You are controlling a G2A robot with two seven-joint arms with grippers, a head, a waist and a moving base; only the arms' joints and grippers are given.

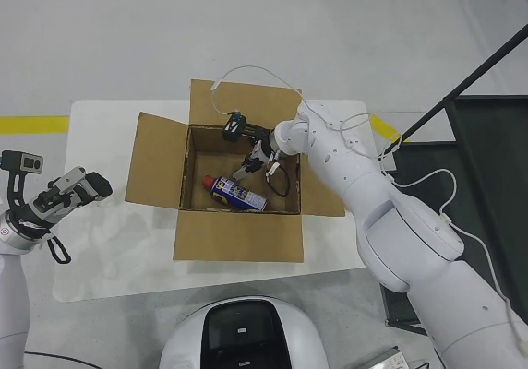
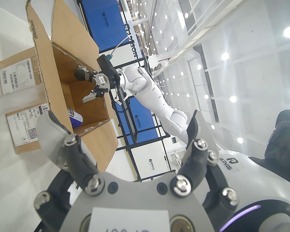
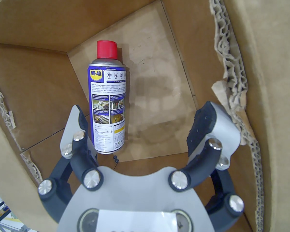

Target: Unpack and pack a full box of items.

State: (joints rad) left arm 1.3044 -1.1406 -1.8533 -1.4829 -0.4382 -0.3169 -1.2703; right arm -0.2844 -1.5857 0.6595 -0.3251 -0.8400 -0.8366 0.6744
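An open cardboard box (image 1: 238, 236) stands in the middle of the white table (image 1: 107, 263), flaps spread outward. One blue spray can with a red cap (image 1: 234, 194) lies on the box floor along the near wall. My right gripper (image 1: 248, 155) hangs inside the box above the can, open and holding nothing. In the right wrist view the can (image 3: 108, 102) lies just ahead of the right gripper (image 3: 140, 114), close to one finger (image 3: 75, 119). My left gripper (image 1: 89, 187) is over the table's left end, open and empty (image 2: 122, 126), facing the box (image 2: 70, 49).
The box walls (image 3: 38, 92) closely surround the right gripper, with torn corrugated edges. A black metal rack (image 1: 504, 148) stands to the right of the table. White table surface lies bare left of and in front of the box.
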